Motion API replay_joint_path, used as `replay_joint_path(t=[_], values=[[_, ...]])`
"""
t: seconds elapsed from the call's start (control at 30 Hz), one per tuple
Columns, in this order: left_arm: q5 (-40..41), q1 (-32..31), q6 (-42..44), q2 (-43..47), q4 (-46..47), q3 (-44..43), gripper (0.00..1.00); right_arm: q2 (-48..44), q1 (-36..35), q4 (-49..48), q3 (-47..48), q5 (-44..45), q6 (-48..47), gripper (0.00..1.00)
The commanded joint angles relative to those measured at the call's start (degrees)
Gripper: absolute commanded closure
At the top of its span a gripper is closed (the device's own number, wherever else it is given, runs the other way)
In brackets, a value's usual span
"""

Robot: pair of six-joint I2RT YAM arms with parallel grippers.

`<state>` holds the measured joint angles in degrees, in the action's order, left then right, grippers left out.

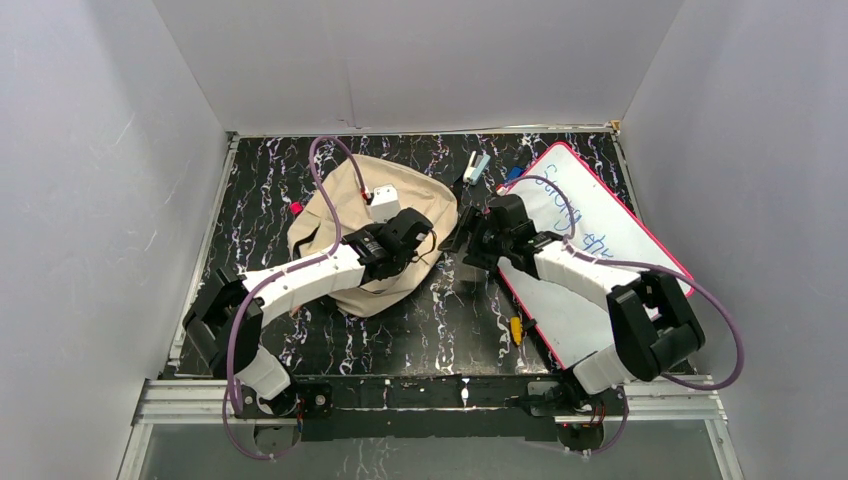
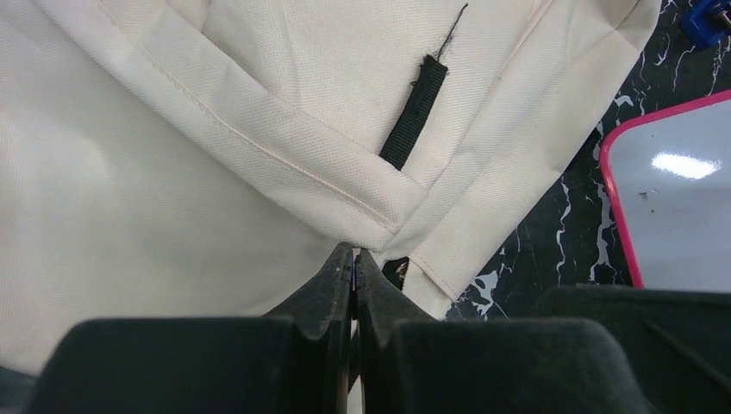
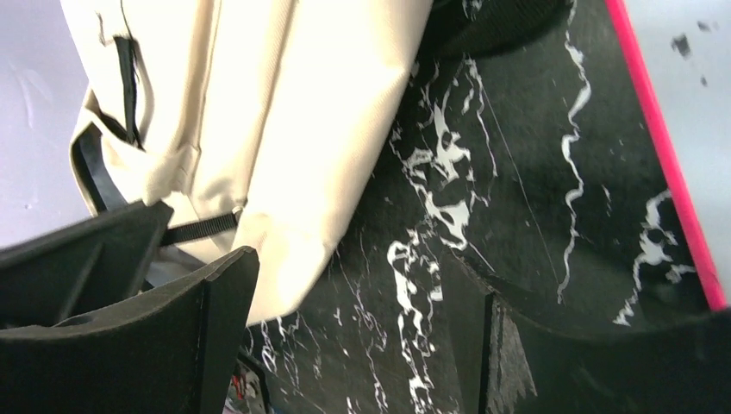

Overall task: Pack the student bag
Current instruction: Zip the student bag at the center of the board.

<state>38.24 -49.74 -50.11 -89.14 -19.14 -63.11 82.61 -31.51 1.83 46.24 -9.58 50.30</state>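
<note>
My left gripper (image 2: pixel 353 259) is clenched tight, its tips pressed against a stitched fold of the student bag (image 2: pixel 172 172) just below a short black strap (image 2: pixel 414 112); whether any cloth is nipped between them I cannot tell. The bag lies flat on the marbled table (image 1: pixel 450 320), left of centre, directly under this arm, its length running roughly from the far side toward me. My right gripper (image 3: pixel 366 285) stands released and wide, with only tabletop between its fingers, just beside the bag's right edge. The pink-framed whiteboard (image 1: pixel 600 250) lies further right. I judge the left arm nearer for lifting the opening.
</note>
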Motion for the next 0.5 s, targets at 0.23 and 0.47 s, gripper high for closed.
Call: replay_joint_path(t=[0.23, 0.47], values=[[-1.51, 0.52, 4.75, 2.31, 2.07, -0.19, 1.00, 10.13, 0.16, -9.24, 8.06, -2.17, 4.93, 0.16], [-3.02, 0.51, 5.92, 2.37, 0.68, 0.65, 1.00, 15.47, 0.18, -9.61, 11.52, -2.29, 4.53, 0.27]])
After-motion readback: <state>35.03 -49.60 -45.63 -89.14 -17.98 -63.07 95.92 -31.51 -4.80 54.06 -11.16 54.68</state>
